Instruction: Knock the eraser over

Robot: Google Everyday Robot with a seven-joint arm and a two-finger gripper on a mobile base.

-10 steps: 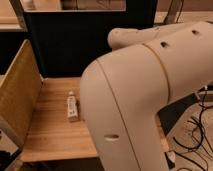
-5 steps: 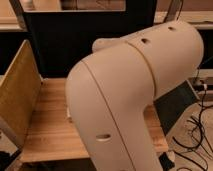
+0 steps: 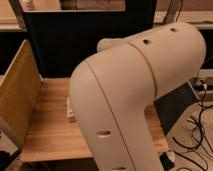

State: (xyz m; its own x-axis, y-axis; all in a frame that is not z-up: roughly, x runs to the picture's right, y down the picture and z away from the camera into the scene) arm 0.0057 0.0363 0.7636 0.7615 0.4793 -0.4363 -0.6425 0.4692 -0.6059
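Camera view is being largely blocked by the arm [image 3: 131, 100]; the gripper is not being shown, so its state cannot be told. The eraser [image 3: 71, 110] is being partly covered at the arm's left edge, on the wooden table [image 3: 50, 131].

1. The big white arm [image 3: 135, 100] fills most of the view, very close to the camera.
2. It bends like an elbow. One fat part goes up to the right, and the other goes down to the bottom edge.
3. Small dark holes [image 3: 103, 133] dot its shell.
4. The gripper is hidden, maybe behind the arm.
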